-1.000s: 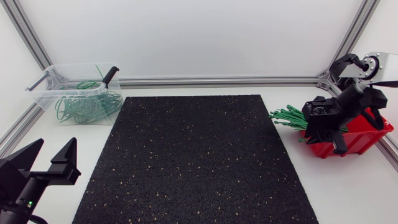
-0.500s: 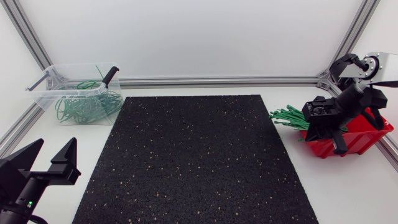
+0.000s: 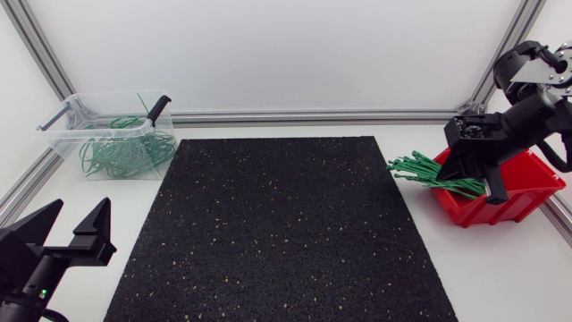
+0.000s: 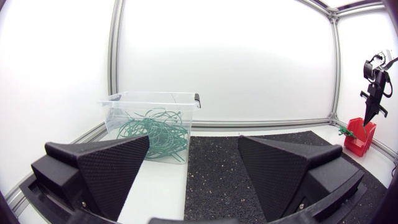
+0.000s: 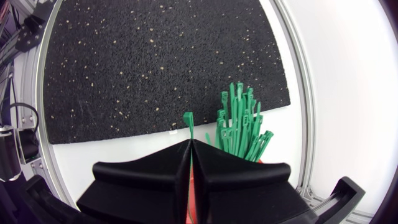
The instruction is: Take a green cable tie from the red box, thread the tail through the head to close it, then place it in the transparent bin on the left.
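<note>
Clamping one thin green plastic cable tie [image 5: 189, 127] between its two black wedge fingers, which are pressed together, the right gripper [image 5: 189, 149] hangs over the red plastic box [image 3: 518, 206] at the table's right side. The tie's small square head pokes out just past the fingertips. A bundle of straight green cable ties [image 3: 416, 168] sticks out of the box's open end, its tips lying over the white table [image 3: 500, 268] close to the edge of the black speckled rubber mat [image 3: 277, 233]. The left gripper [image 3: 79, 210] sits at the near left corner, well apart from the box, with its fingers spread wide and nothing between them. At the far left corner stands the transparent plastic bin [image 3: 67, 112], holding a tangle of looped green ties [image 3: 125, 152].
</note>
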{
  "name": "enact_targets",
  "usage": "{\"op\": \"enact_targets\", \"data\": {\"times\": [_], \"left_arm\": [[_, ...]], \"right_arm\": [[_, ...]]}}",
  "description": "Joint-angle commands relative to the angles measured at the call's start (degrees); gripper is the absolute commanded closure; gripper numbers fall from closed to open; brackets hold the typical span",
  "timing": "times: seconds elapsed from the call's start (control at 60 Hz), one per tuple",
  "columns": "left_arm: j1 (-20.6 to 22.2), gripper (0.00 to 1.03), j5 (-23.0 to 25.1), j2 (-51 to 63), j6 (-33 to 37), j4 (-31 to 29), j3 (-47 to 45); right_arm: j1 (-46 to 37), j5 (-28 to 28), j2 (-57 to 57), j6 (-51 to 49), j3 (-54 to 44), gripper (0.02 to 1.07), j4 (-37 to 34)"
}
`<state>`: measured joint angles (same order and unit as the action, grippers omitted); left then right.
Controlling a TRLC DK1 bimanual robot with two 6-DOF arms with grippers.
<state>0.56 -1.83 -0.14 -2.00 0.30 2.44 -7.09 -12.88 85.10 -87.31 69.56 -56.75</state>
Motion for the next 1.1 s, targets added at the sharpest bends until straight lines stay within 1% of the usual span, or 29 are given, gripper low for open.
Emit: {"op": "enact_targets", "data": {"times": [0.0,0.117,0.233,0.283,0.3,0.533,0.65,0.783,0.9,1.083], "left_arm": [[0.5,0.04,-0.6,-0.6,-1.3,-1.3,-2.3],[0.7,0.04,-0.6,-0.6,-1.3,-1.3,-2.3],[0.6,0.04,-0.6,-0.6,-1.3,-1.3,-2.3],[0.5,0.04,-0.6,-0.6,-1.3,-1.3,-2.3],[0.5,0.04,-0.6,-0.6,-1.3,-1.3,-2.3],[0.6,0.04,-0.6,-0.6,-1.3,-1.3,-2.3],[0.7,0.04,-0.6,-0.6,-1.3,-1.3,-2.3],[0.7,0.04,-0.6,-0.5,-1.3,-1.3,-2.3],[0.7,0.04,-0.6,-0.5,-1.3,-1.4,-2.3],[0.8,0.04,-0.6,-0.6,-1.3,-1.4,-2.3]], "right_arm": [[0.5,-2.4,-1.4,2.4,4.1,1.01,-2.9],[0.2,-8.4,-0.8,5.3,11.3,1.01,-10.0],[-1.1,-15.8,2.5,7.2,20.6,1.01,-20.4],[-1.5,-17.4,3.4,8.0,22.5,1.01,-22.2],[-1.8,-19.0,4.1,9.6,24.1,1.01,-23.4],[-0.4,-24.7,4.5,19.1,26.4,1.01,-24.5],[0.0,-28.7,5.1,25.2,28.8,1.01,-25.8],[1.6,-29.4,6.3,29.0,27.5,1.01,-25.9],[3.1,-30.7,5.9,30.4,25.3,1.01,-26.0],[7.1,-30.9,5.4,33.5,21.9,1.01,-26.0]]}}
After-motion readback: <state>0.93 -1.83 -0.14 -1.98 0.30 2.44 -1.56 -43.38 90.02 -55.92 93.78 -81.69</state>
